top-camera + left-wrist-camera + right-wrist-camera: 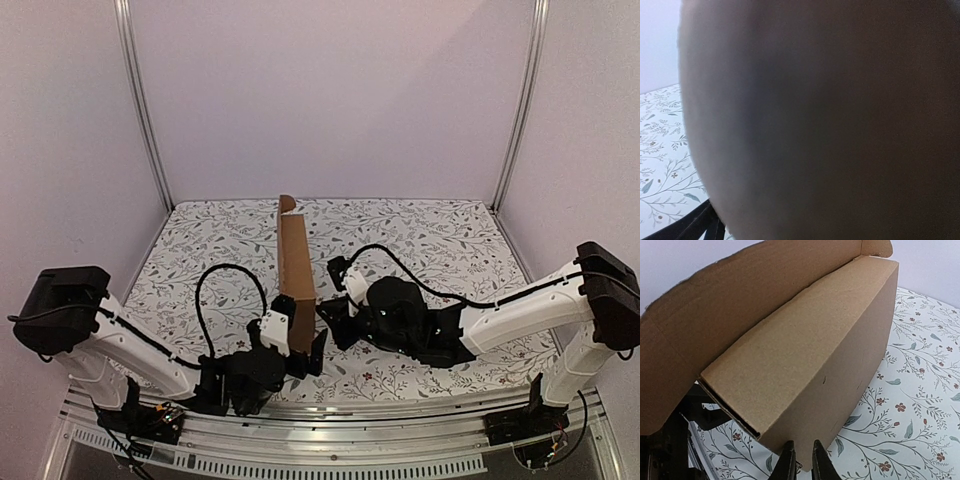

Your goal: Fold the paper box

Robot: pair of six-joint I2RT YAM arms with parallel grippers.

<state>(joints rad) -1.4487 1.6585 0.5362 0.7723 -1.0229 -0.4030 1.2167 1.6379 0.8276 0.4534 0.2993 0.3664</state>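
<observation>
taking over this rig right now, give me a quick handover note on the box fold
Left gripper: wide open at the near end of the paper box, so close that its camera shows only blur.
Right gripper: jaws almost closed at the box's lower near edge; whether they pinch cardboard is unclear.
Box: mid-table, standing on a long side between the two grippers.
Done: the walls are up and the body is a carton.
Left: the lid flap stands open; probably close and tuck it.

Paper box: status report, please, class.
Left gripper wide open at near end of paper box. Right gripper nearly shut, tips at its lower edge. Box standing on edge, flap up. Left wrist view blocked by cardboard.
</observation>
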